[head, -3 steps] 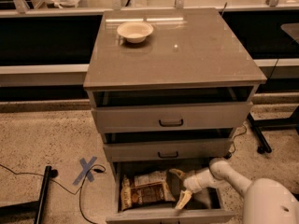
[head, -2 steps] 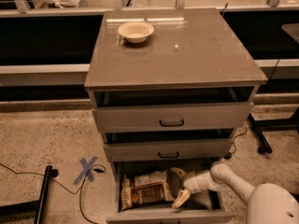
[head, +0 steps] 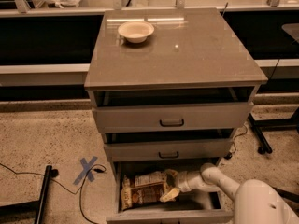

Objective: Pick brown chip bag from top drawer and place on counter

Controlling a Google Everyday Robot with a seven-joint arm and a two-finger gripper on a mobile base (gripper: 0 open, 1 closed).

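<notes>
Crinkly brown chip bag (head: pixel 142 191) lies flat in the open lowest drawer (head: pixel 140 216), claw (head: pixel 171 185) at its right end, below the glossy desk (head: pixel 196 50).

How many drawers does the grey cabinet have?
3, stacked under the glossy grey-brown counter: an upper grey drawer with a dark handle, a middle drawer, and the open bottom drawer holding the crinkly brown chip bag, with the gripper at the bag's end.
</notes>
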